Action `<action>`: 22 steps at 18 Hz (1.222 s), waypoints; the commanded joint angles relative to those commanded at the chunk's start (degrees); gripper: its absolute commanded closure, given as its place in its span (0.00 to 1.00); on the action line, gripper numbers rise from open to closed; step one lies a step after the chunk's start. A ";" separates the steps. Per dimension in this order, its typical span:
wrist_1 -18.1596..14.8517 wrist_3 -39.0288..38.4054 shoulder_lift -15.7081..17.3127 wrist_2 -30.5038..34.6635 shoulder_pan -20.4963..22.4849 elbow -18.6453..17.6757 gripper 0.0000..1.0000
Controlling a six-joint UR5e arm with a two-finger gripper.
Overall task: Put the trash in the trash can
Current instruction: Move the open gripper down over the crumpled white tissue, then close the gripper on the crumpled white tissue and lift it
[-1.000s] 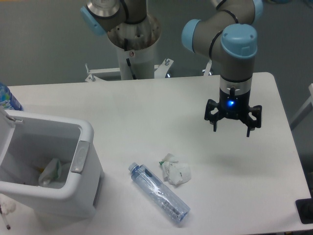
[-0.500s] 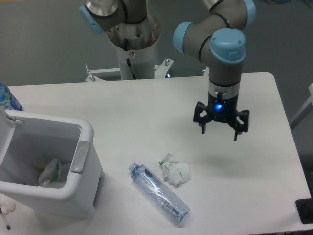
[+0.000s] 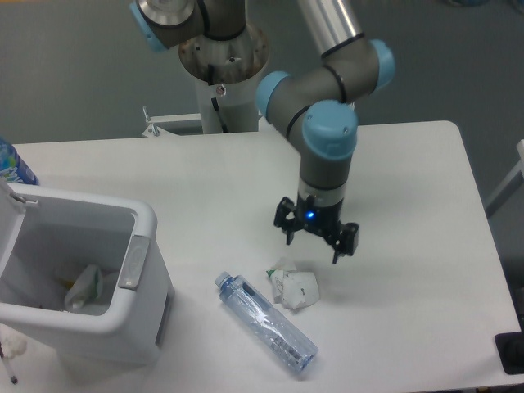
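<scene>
The plastic bottle (image 3: 266, 322) lies on its side near the front edge of the table (image 3: 409, 327), blue cap toward the trash can (image 3: 98, 319); judged light, smooth and prone to roll, it is best taken across the mid-body. Just beside it, farther back, sits the crumpled paper wad (image 3: 296, 286), white with a green speck; judged very light and soft, it should compress under a pinch across its bulk. The trash can stands open at the left, debris visible inside. Directly above and slightly behind the wad, the gripper (image 3: 318, 238) points straight down, jaws spread open and holding nothing, clear of the paper. The arm reaches forward from its base (image 3: 223, 90) at the table's far edge, wrist vertical.
</scene>
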 joint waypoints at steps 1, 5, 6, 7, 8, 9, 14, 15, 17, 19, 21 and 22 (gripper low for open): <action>0.35 -0.09 -0.71 0.87 -0.79 0.00 0.00; 0.88 -3.24 -2.55 4.39 -3.25 0.35 0.00; 0.88 -4.21 -3.08 5.09 -3.34 0.79 0.00; 0.97 -5.61 -4.04 5.80 -3.52 1.49 0.00; 0.97 -7.63 -5.27 6.50 -4.30 2.71 0.00; 0.88 -9.65 -6.15 7.81 -4.83 4.20 0.00; 0.88 -12.04 -7.92 12.30 -5.72 5.98 0.00; 0.88 -12.22 -8.36 12.83 -5.72 6.41 0.06; 0.79 -12.83 -8.71 13.18 -5.72 7.12 0.36; 0.79 -12.92 -8.80 13.19 -5.80 7.12 0.49; 0.79 -12.92 -8.80 13.19 -5.72 7.21 0.83; 0.79 -12.92 -8.89 13.01 -5.72 7.21 0.98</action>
